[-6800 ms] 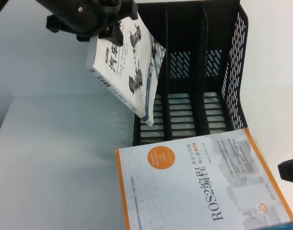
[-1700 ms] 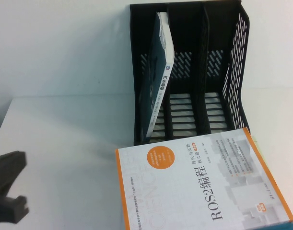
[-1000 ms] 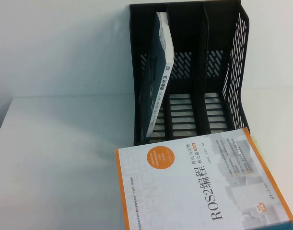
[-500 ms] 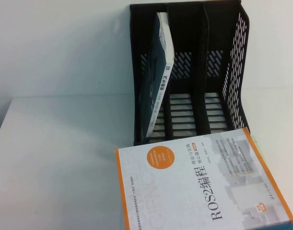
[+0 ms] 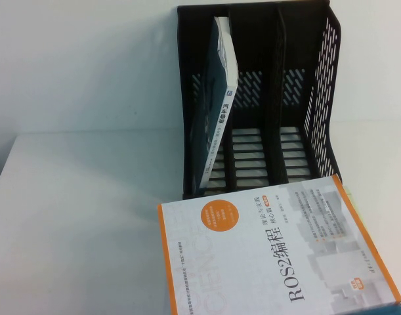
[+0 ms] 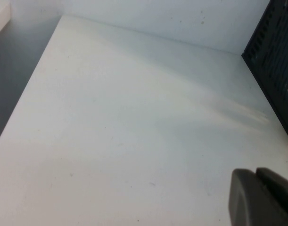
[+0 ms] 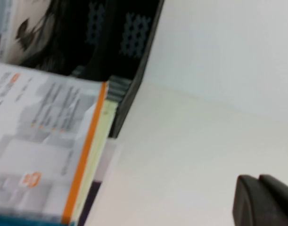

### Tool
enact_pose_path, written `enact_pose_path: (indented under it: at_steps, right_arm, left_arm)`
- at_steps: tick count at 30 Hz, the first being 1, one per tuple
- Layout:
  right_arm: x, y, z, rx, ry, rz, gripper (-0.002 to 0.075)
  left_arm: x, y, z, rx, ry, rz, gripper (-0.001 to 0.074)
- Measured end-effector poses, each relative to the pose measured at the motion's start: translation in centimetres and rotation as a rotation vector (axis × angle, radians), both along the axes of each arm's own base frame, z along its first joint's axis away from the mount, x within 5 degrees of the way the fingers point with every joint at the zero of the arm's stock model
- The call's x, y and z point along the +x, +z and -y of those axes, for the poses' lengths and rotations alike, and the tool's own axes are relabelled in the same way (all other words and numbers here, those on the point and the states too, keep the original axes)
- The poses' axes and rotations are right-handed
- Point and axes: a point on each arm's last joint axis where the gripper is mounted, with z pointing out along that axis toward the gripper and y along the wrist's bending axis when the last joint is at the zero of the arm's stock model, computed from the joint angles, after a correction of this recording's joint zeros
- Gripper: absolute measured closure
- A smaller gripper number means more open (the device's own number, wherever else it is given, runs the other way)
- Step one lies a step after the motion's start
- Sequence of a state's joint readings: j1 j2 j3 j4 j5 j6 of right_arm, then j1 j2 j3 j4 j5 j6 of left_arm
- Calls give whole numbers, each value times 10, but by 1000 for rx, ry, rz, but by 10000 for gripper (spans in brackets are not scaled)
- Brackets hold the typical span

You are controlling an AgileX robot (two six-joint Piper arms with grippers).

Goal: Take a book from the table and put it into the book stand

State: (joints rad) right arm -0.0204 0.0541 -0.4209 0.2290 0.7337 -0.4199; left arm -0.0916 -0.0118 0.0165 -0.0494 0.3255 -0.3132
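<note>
Gone from the high view is the left arm, which a few seconds back held the white paperback with the black Chinese title over the rack; now that book stands in the leftmost slot of the black plastic book stand with perforated walls, at about twelve o'clock on the plain white tabletop. It leans, its top edge resting against the divider on its right while its foot sits on the ribbed base, which looks to be what keeps it upright without a hand on it. The other two slots hold nothing. The orange-edged ROS2 book lies flat at about five o'clock, its far edge just in front of the stand's base. The left gripper hangs over bare table, well apart from the stand, its dark fingers pressed together on nothing. The right gripper hovers beside the orange-edged book on the stand's right, fingers likewise together and empty. To my eye the job is finished, both arms pulled clear so nothing nudges the leaning book
</note>
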Motion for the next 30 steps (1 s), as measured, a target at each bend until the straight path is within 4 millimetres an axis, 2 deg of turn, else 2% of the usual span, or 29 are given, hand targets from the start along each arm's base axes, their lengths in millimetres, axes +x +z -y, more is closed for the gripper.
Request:
enact_pose_path:
  at_steps: [3, 5, 11, 13, 30]
  right_arm:
    - [4, -8, 4, -16, -80, 151, 729]
    - [13, -23, 7, -8, -117, 190, 729]
    - [30, -92, 8, 82, -135, 42, 729]
    - [31, -105, 7, 103, -134, 0, 729]
    - [30, -107, 5, 128, -126, -24, 729]
  left_arm:
    - [0, 0, 0, 0, 0, 0, 737]
    - [0, 0, 0, 0, 0, -2, 737]
    - [0, 0, 0, 0, 0, -2, 737]
    - [0, 0, 0, 0, 0, -2, 737]
    - [0, 0, 0, -1, 0, -3, 738]
